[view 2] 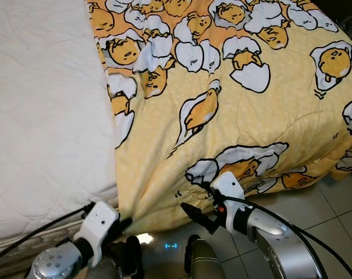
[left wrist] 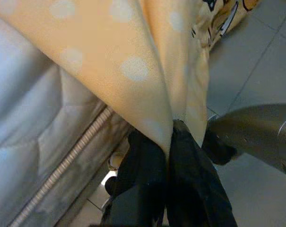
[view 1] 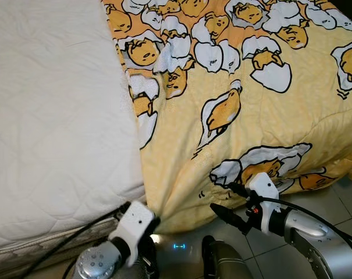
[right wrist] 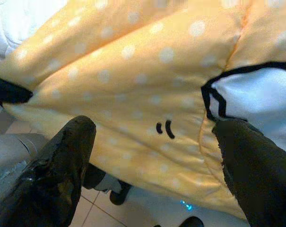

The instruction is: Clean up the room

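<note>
My left gripper (left wrist: 169, 142) pinches the blanket (view 1: 263, 110) shut at its corner, down at the foot of the bed, at about 7 o'clock in the head view, where the yellow cloth gathers into a point against the mattress (view 1: 53, 116). My right gripper (right wrist: 152, 156) hangs with its fingers spread wide, just short of the hem at about 5 o'clock, and nothing lies between them.

The blanket lies over the right half of the bed and spills over the foot edge toward the tiled floor (view 1: 338, 203); the left half of the mattress is bare. I judge the step to be spreading the blanket across that bare part.

To do it well, I should close my right gripper on the hem first, deep enough to catch the folded edge, not just the top layer. Then I should lift both corners together, keep them level, and carry the cloth toward 10 o'clock without letting the left pinch slip
</note>
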You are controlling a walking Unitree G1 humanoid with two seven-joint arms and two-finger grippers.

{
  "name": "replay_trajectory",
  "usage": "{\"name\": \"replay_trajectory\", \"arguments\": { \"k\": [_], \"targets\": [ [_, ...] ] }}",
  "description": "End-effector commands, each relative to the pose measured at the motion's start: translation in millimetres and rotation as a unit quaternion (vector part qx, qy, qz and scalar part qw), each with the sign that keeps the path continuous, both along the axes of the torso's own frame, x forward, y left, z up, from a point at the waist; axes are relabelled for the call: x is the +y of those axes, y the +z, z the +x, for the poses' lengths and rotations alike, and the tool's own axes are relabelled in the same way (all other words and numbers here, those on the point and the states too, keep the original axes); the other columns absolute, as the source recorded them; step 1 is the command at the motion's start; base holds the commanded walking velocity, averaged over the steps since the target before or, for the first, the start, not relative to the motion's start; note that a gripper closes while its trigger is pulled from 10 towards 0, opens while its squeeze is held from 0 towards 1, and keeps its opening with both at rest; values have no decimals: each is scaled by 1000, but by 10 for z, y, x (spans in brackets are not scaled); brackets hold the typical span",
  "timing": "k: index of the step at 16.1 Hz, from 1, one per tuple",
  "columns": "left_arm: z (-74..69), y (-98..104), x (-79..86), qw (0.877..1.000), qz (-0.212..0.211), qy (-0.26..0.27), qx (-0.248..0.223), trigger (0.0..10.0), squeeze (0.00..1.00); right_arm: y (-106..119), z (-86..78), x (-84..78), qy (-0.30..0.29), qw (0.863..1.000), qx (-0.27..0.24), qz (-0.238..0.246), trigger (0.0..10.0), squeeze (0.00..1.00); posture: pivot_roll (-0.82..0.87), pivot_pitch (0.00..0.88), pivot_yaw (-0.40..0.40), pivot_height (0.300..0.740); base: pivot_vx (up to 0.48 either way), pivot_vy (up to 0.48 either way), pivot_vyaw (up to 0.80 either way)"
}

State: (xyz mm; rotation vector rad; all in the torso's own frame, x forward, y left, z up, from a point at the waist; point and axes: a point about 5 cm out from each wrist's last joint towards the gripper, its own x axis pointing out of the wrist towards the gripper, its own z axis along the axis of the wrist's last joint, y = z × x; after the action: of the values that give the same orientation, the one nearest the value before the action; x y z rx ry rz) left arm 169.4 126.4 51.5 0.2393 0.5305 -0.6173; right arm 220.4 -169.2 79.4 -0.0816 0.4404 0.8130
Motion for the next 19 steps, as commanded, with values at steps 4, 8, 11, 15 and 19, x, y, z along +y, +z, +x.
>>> {"name": "replay_trajectory", "arguments": {
  "k": [4, 8, 11, 15, 19],
  "targets": [
    [-134, -113, -31, 999, -1, 8, 35, 0, 0, -36, 11, -1, 5, 1000, 6, -5, 10000, 0, -74, 226, 30, 740, 0, 0, 0],
    [-17, -99, -20, 998, -24, 42, 29, 10000, 1000, -22, 20, -24, 8, 1000, 2, -9, 10000, 0, -88, 209, 30, 740, 0, 0, 0],
    [48, -70, 46, 998, -18, 54, 16, 10000, 1000, -17, 38, -42, 2, 1000, -2, -8, 10000, 0, -91, 182, 35, 740, 0, 0, 0],
    [87, 117, 74, 999, -43, 10, 0, 10000, 0, 9, 76, -73, -14, 1000, -9, 1, 10000, 0, -93, 138, 42, 740, 0, 0, 0],
    [360, 459, 206, 995, -63, 32, -77, 10000, 0, 38, 188, -86, -69, 997, -23, 23, 10000, 0, -107, 45, 48, 740, 0, 0, 0]
  ]
}}
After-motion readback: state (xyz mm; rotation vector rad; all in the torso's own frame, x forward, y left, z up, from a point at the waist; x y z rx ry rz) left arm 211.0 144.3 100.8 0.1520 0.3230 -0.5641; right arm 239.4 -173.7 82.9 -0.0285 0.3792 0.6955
